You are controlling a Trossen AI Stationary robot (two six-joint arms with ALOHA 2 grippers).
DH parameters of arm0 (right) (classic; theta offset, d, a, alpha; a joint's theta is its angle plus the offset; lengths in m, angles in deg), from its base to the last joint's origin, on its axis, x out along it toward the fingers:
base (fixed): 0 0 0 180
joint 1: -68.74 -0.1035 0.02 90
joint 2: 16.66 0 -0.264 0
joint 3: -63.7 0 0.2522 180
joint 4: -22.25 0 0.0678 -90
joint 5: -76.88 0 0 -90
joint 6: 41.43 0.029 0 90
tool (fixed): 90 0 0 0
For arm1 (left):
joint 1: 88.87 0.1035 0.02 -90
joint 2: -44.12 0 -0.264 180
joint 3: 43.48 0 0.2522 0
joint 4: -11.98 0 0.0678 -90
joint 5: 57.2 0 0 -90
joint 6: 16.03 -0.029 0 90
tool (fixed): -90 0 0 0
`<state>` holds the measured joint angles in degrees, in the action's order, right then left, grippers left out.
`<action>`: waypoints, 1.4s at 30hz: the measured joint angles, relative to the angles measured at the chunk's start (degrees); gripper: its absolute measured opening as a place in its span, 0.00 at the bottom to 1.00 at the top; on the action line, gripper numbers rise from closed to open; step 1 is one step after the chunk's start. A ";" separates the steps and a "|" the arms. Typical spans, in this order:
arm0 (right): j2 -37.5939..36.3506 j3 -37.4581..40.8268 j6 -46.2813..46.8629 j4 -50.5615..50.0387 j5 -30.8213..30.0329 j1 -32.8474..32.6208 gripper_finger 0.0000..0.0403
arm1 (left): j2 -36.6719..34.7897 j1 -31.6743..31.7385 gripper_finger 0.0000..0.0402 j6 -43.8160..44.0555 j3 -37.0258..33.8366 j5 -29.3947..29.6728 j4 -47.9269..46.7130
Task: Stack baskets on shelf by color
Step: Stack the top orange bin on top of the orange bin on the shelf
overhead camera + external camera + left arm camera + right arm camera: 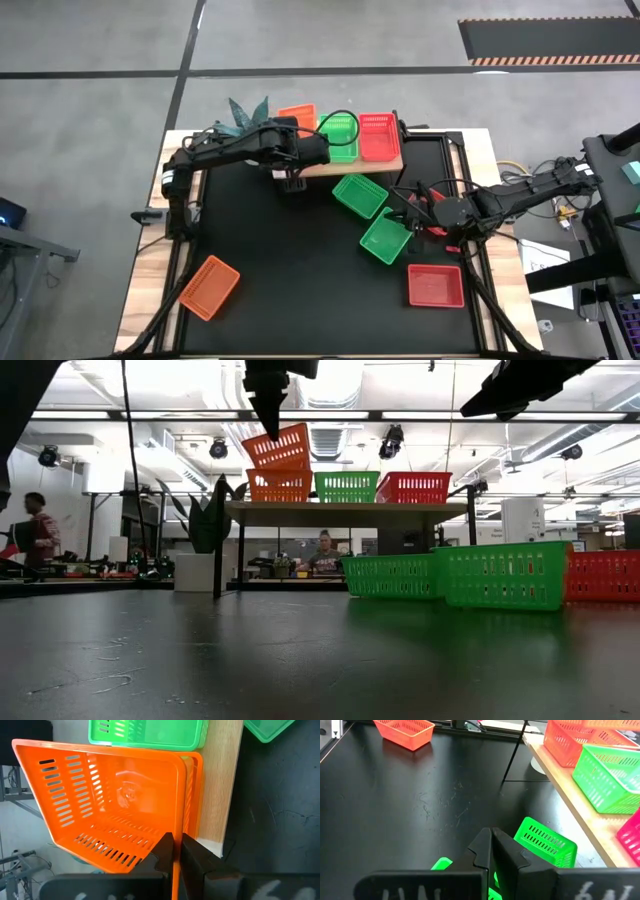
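My left gripper (176, 852) (268, 405) is over the left end of the light-wood shelf (385, 165), shut on an orange basket (278, 448). That basket hangs tilted just above a second orange basket (278, 486) standing on the shelf. A green basket (338, 135) and a red basket (379, 135) stand beside it on the shelf. My right gripper (491, 852) (408, 213) is shut and hovers over a green basket (385, 237) that rests on the black table. Another green basket (360, 195), a red one (435, 285) and an orange one (210, 287) also lie on the table. My left gripper pinches one side wall of the orange basket at its rim (176, 832), one finger inside the basket and one outside. The fingers (162, 851) come from above, pointing down. The basket hangs tilted, its held side high; whether its low edge (300, 466) touches the basket beneath, I cannot tell.
A dark paper-like plant (245, 110) stands at the shelf's left far corner. Cables run along the table's right side (455, 185). Bare black tabletop lies in the middle (290, 250). People show in the room beyond (322, 550).
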<state>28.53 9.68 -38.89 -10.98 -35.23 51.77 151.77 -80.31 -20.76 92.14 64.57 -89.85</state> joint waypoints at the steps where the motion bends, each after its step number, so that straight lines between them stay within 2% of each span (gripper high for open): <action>1: 0.00 0.00 0.00 0.00 -0.02 0.01 0.02 | 0.00 0.00 0.00 0.00 0.00 -0.01 0.01; 42: 0.02 0.00 1.99 -0.04 -0.02 0.01 0.02 | 0.13 0.63 0.03 -0.15 0.00 -0.06 0.59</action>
<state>28.55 9.68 -36.90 -11.02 -35.25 51.78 151.90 -79.68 -20.91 92.14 64.50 -89.26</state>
